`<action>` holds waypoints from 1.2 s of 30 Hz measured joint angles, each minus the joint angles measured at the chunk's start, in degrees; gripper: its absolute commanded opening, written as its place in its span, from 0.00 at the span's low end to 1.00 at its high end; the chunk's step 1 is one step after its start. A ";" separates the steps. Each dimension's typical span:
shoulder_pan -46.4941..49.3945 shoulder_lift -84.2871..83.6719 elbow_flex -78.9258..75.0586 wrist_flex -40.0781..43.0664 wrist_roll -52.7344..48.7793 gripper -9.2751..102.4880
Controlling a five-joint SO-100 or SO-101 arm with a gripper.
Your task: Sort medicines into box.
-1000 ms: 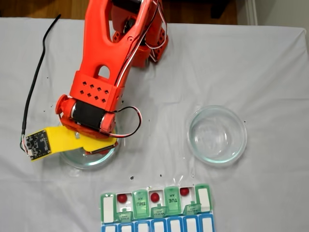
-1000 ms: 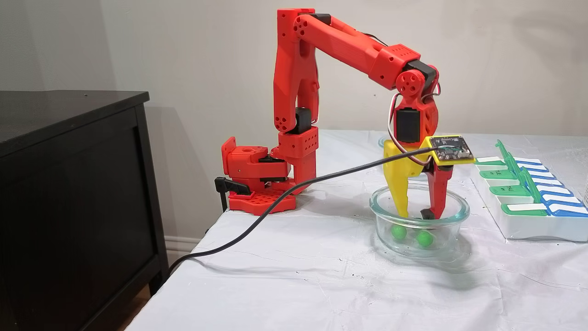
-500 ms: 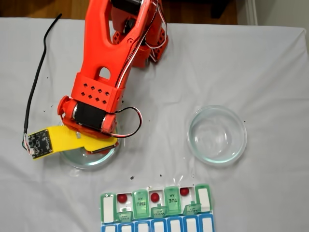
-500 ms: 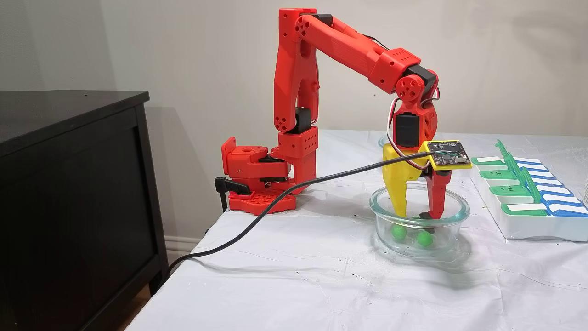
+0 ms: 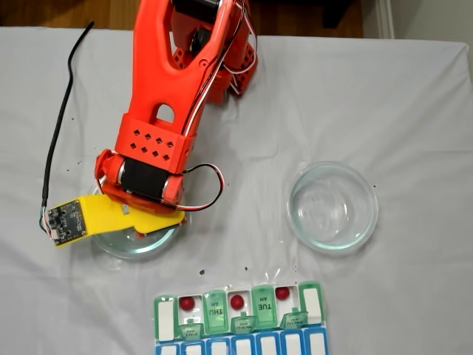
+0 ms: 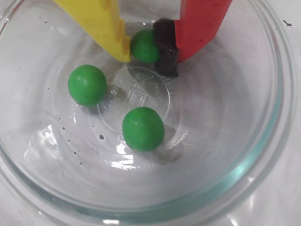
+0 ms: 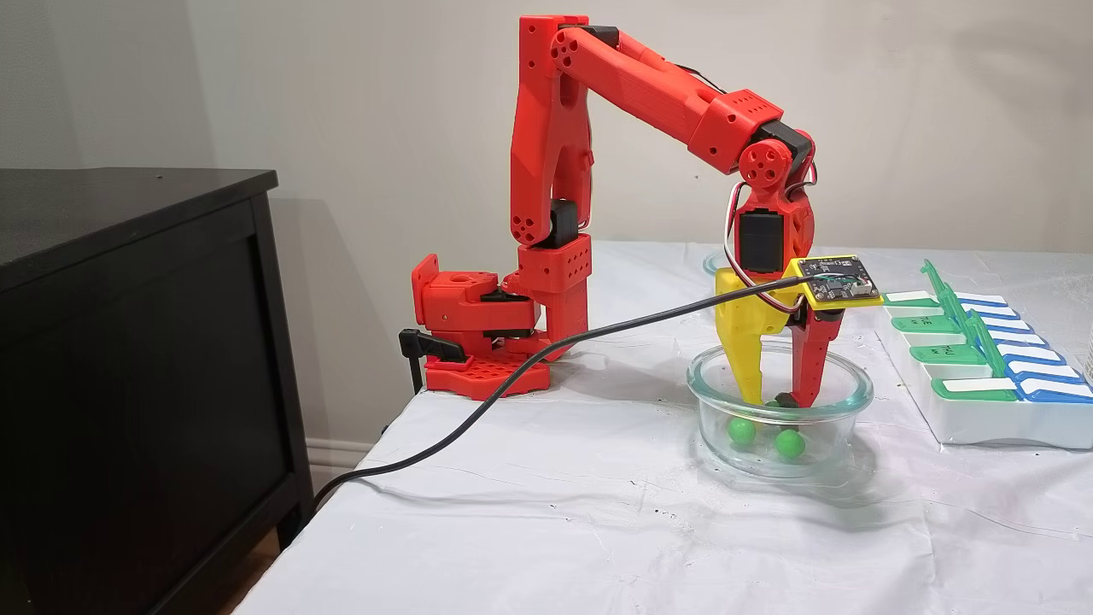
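Note:
In the wrist view my gripper stands inside a clear glass dish, its yellow finger and red finger with a black pad shut on a green medicine ball. Two more green balls lie loose on the dish floor. A fixed view from the side shows the gripper holding its ball just above the other two. The box lies at the near table edge, with red balls in three open compartments.
An empty glass dish stands to the right of the arm in a fixed view from above. A black cable runs from the wrist camera board off the table's left edge. A dark cabinet stands left of the table.
The fingers have drawn together onto one green ball inside the dish. The wrist has shifted slightly. The other two green balls have stayed on the dish floor.

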 measured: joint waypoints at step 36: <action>-29.53 33.93 15.82 -21.97 23.91 0.08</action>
